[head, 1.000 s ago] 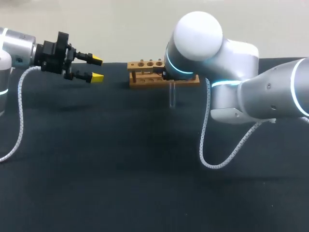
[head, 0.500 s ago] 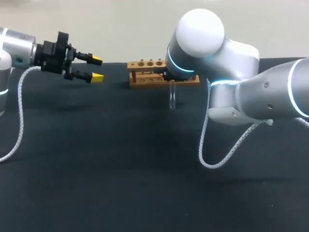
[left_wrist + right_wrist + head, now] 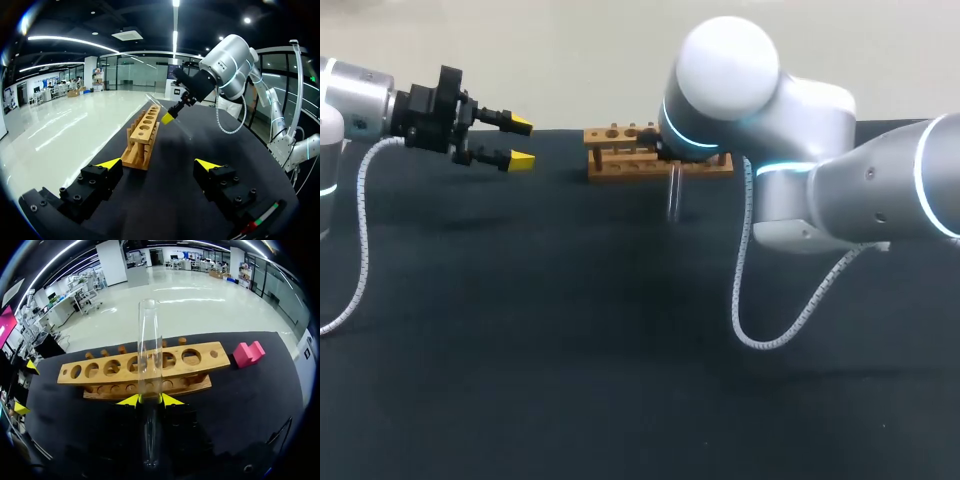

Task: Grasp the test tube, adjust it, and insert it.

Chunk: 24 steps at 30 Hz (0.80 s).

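Observation:
A clear glass test tube (image 3: 149,345) is held tilted between the yellow tips of my right gripper (image 3: 150,400), which is shut on its lower part. Its open mouth rises in front of the wooden rack (image 3: 112,376), about level with the rack's middle holes. In the head view the tube (image 3: 673,195) hangs below my right arm (image 3: 720,80), just in front of the rack (image 3: 615,160); the gripper itself is hidden behind the wrist. My left gripper (image 3: 520,142) hovers open and empty to the left of the rack. From its wrist I see the rack (image 3: 142,135) and the tilted tube (image 3: 185,129).
A small pink block (image 3: 248,354) lies on the black table beside the rack's right end. A white coiled cable (image 3: 745,290) hangs from my right arm over the table's middle, and another (image 3: 360,240) hangs from my left arm.
My right arm has risen slightly, keeping the tube in front of the rack. My left arm has not moved.

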Each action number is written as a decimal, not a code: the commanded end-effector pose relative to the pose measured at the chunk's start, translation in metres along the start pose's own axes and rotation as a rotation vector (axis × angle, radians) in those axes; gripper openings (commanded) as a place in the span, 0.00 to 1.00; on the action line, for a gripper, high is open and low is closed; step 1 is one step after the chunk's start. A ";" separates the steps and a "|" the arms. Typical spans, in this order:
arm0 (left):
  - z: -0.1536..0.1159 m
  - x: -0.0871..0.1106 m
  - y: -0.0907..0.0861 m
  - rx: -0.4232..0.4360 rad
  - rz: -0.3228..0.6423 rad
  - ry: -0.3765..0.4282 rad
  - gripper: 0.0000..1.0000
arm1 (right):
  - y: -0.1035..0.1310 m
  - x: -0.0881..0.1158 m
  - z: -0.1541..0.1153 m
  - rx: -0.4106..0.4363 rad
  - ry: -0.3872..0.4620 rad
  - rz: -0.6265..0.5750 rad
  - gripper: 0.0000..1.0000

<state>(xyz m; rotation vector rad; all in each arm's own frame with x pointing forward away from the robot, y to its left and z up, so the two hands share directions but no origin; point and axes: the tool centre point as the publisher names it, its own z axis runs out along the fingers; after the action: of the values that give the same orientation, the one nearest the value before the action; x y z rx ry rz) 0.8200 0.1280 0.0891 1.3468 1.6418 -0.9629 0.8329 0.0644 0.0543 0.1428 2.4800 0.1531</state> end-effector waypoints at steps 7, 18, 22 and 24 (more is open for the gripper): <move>0.000 0.001 0.001 0.001 0.003 -0.003 1.00 | -0.005 0.006 -0.044 0.043 -0.112 0.056 0.00; 0.000 0.001 0.001 0.001 0.003 -0.003 1.00 | -0.006 -0.008 -0.073 0.054 -0.173 0.085 0.00; 0.000 0.001 0.001 0.001 0.003 -0.003 1.00 | -0.007 -0.008 -0.076 0.053 -0.179 0.085 0.00; 0.000 0.001 0.001 0.001 0.003 -0.003 1.00 | -0.007 -0.008 -0.077 0.054 -0.180 0.085 0.00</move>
<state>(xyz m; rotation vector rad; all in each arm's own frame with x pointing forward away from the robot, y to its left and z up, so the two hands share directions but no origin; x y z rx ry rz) 0.8200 0.1280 0.0891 1.3468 1.6418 -0.9629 0.7966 0.0527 0.1187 0.2732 2.3310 0.1028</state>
